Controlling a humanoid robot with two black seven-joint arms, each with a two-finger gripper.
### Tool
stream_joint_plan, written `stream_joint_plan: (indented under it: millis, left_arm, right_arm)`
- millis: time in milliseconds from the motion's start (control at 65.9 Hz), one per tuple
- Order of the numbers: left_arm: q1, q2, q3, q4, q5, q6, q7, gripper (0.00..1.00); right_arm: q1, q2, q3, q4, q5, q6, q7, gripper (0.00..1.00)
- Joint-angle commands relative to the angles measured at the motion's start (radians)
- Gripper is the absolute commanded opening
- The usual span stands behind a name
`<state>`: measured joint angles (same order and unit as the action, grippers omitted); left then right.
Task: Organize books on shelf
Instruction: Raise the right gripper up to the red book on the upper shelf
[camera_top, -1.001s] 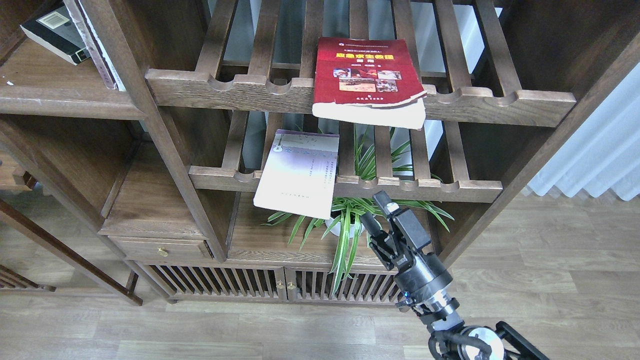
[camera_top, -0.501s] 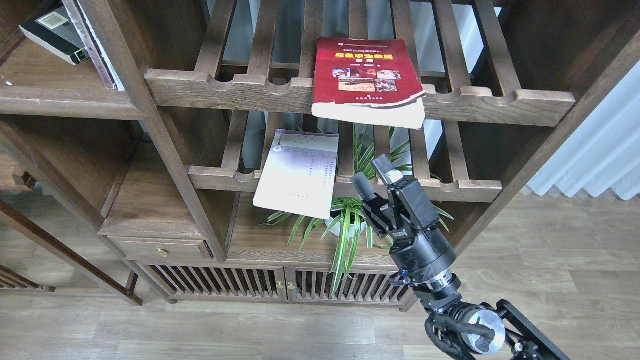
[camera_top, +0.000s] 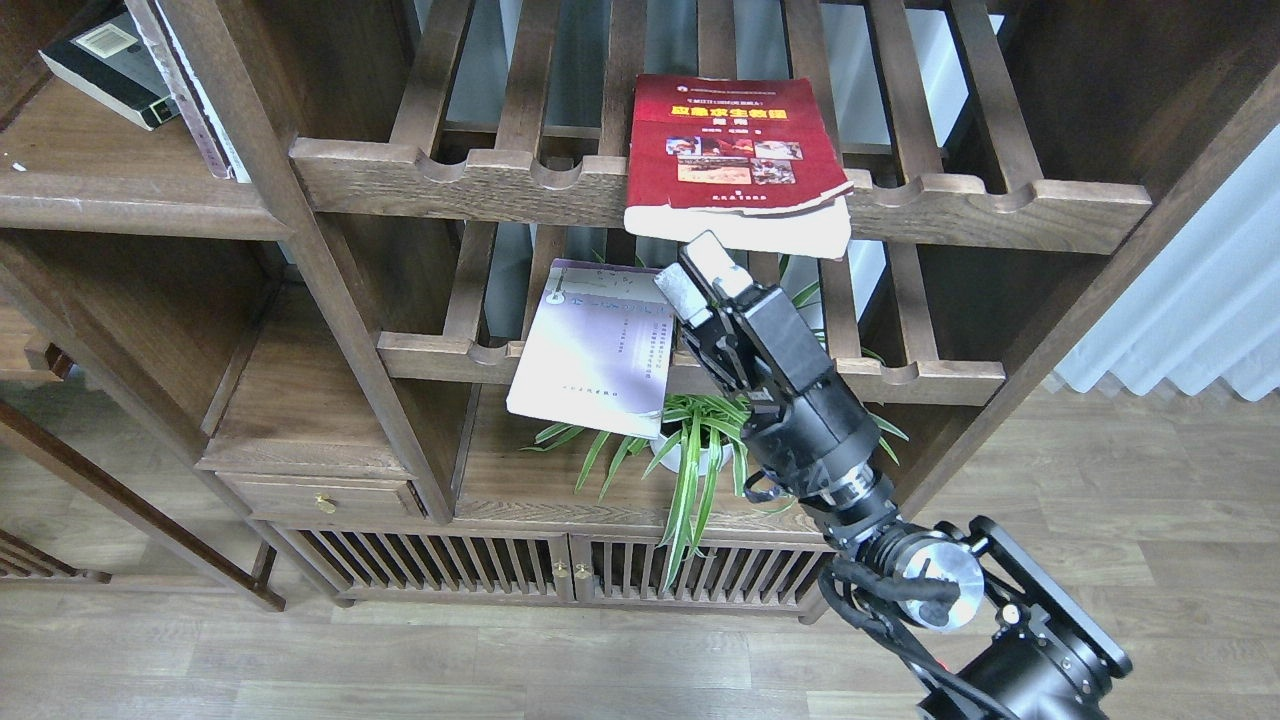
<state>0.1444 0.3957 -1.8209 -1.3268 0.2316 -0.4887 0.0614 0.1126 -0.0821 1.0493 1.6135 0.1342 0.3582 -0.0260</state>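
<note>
The thick red book (camera_top: 735, 150) lies flat on the upper slatted rack, its lower edge overhanging the notched front rail. The thin white-lavender book (camera_top: 600, 345) lies tilted on the lower slatted rack and overhangs its rail. The black-bordered book (camera_top: 105, 65) leans at the top left on the flat plank shelf (camera_top: 120, 195). My right gripper (camera_top: 697, 274) is open and empty. It sits just below the red book's front edge and right of the lavender book's top corner, touching neither. My left gripper is out of view.
A spider plant in a white pot (camera_top: 700, 450) stands on the lower board behind my right arm. Slatted cabinet doors (camera_top: 560, 575) are below it. A pale curtain (camera_top: 1200, 300) hangs at the right. Upright posts (camera_top: 330, 300) divide the unit.
My right gripper has risen and moved left, from in front of the plant up to just under the red book. The books have not moved.
</note>
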Motion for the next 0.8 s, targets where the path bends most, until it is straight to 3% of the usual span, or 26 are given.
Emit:
stream_joint_plan:
  millis: [0, 303, 789]
  left_arm:
    - [0.001, 0.000, 0.000, 0.000, 0.000, 0.000, 0.000, 1.00]
    - [-0.002, 0.000, -0.008, -0.005, -0.001, 0.000, 0.000, 1.00]
    - [-0.002, -0.001, -0.009, -0.003, -0.008, 0.000, -0.002, 1.00]
  right_arm:
    - [0.018, 0.002, 0.001, -0.003, -0.001, -0.004, 0.000, 0.98]
    - [0.067, -0.004, 0.018, -0.012, -0.001, -0.056, -0.002, 0.98]
    - [0.073, -0.013, 0.101, -0.047, 0.001, -0.058, -0.005, 0.97]
